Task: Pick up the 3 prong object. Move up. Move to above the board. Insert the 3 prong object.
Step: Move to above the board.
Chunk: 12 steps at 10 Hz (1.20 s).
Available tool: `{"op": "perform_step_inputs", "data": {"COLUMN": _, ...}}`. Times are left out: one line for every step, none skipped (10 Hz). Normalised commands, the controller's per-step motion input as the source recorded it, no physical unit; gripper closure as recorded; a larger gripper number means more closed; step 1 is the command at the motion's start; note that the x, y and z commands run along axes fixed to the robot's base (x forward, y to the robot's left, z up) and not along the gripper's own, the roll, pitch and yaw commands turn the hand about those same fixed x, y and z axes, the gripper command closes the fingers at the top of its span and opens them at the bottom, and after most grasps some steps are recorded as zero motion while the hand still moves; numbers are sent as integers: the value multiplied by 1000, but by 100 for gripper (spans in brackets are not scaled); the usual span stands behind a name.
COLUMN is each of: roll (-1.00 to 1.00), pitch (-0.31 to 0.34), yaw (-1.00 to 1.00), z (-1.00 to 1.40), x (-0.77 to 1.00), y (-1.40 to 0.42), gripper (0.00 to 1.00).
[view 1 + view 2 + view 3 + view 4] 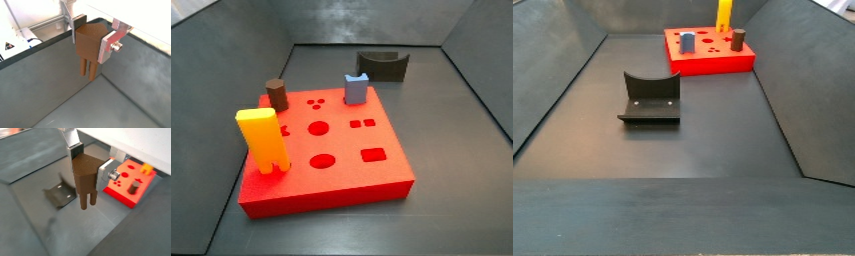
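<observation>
Claw (91, 169): seen in both wrist views only, raised above the grey floor, clamped on the 2 prong object (86, 180). The object is held upright, prongs downward, presumably so it can be lowered straight in. Board (137, 185): red, lying off to one side, not yet beneath the prongs. Fixture (61, 194): stands below, unused.
</observation>
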Motion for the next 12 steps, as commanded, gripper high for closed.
{"op": "perform_step_inputs", "data": {"roll": -25, "pitch": 216, "yaw": -312, "z": 31, "x": 337, "y": -1000, "gripper": 100}}
{"op": "perform_step_inputs", "data": {"roll": -23, "pitch": 192, "yaw": -173, "z": 33, "x": 342, "y": -1000, "gripper": 100}}
{"op": "perform_step_inputs", "data": {"roll": -26, "pitch": 177, "yaw": -75, "z": 35, "x": 347, "y": -1000, "gripper": 100}}
{"op": "perform_step_inputs", "data": {"roll": -19, "pitch": 162, "yaw": -38, "z": 40, "x": 351, "y": -1000, "gripper": 100}}
{"op": "perform_step_inputs", "data": {"roll": -6, "pitch": 146, "yaw": -10, "z": 41, "x": 359, "y": -1000, "gripper": 100}}
{"op": "perform_step_inputs", "data": {"roll": -9, "pitch": 137, "yaw": -7, "z": 43, "x": 367, "y": -1000, "gripper": 100}}
{"op": "perform_step_inputs", "data": {"roll": -1, "pitch": 130, "yaw": 4, "z": 49, "x": 375, "y": -1000, "gripper": 100}}
{"op": "perform_step_inputs", "data": {"roll": 3, "pitch": 131, "yaw": 3, "z": 52, "x": 382, "y": -1000, "gripper": 100}}
{"op": "perform_step_inputs", "data": {"roll": -7, "pitch": 135, "yaw": 4, "z": 55, "x": 390, "y": -1000, "gripper": 100}}
{"op": "perform_step_inputs", "data": {"roll": -1, "pitch": 142, "yaw": 8, "z": 63, "x": 409, "y": -1000, "gripper": 100}}
{"op": "perform_step_inputs", "data": {"roll": 8, "pitch": 146, "yaw": 13, "z": 71, "x": 423, "y": -1000, "gripper": 100}}
{"op": "perform_step_inputs", "data": {"roll": 10, "pitch": 153, "yaw": 13, "z": 80, "x": 453, "y": -1000, "gripper": 100}}
